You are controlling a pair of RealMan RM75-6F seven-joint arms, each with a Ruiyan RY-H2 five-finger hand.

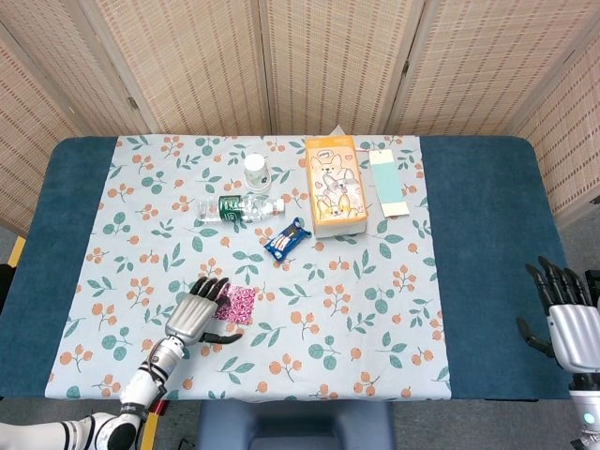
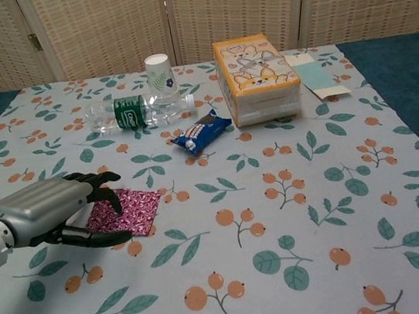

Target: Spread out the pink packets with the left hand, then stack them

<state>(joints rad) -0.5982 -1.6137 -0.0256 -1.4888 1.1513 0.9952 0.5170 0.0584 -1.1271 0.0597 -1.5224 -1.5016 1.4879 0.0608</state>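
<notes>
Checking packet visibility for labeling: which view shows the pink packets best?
The chest view: the pink packets appear large, patterned, beside the left hand. In the head view they are a small pink patch from above.
</notes>
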